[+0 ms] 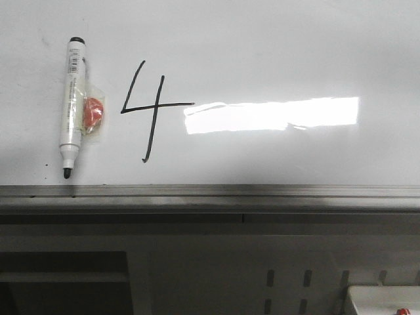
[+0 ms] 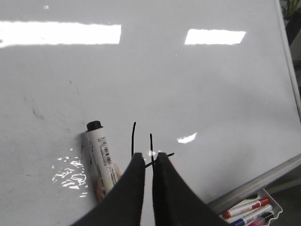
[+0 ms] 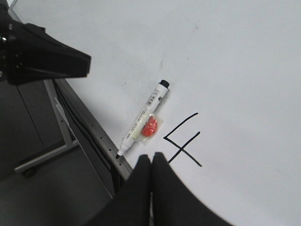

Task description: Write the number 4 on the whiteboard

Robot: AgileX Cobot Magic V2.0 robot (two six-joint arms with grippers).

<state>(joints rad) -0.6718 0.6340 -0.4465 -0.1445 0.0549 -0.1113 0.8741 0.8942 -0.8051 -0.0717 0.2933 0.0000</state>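
Observation:
The number 4 (image 1: pixel 155 107) is drawn in thin black strokes on the whiteboard (image 1: pixel 275 52), left of the bright glare. It also shows in the left wrist view (image 2: pixel 133 139) and the right wrist view (image 3: pixel 183 149). A white marker (image 1: pixel 71 105) with its black tip bare lies on the board left of the 4, with a red piece (image 1: pixel 92 113) taped to it. My left gripper (image 2: pixel 148 157) hovers off to the left of the 4, jaws nearly together and empty. My right gripper (image 3: pixel 151 157) is shut and empty, near the board's edge rail (image 3: pixel 94 132). Neither gripper shows in the front view.
A grey metal rail (image 1: pixel 210 191) runs along the board's near edge, with a grey slotted cabinet (image 1: pixel 289 279) below. A tray of spare markers (image 2: pixel 251 212) hangs past the rail. The left arm (image 3: pixel 47 56) and a wheeled stand leg (image 3: pixel 42 160) show beside the board.

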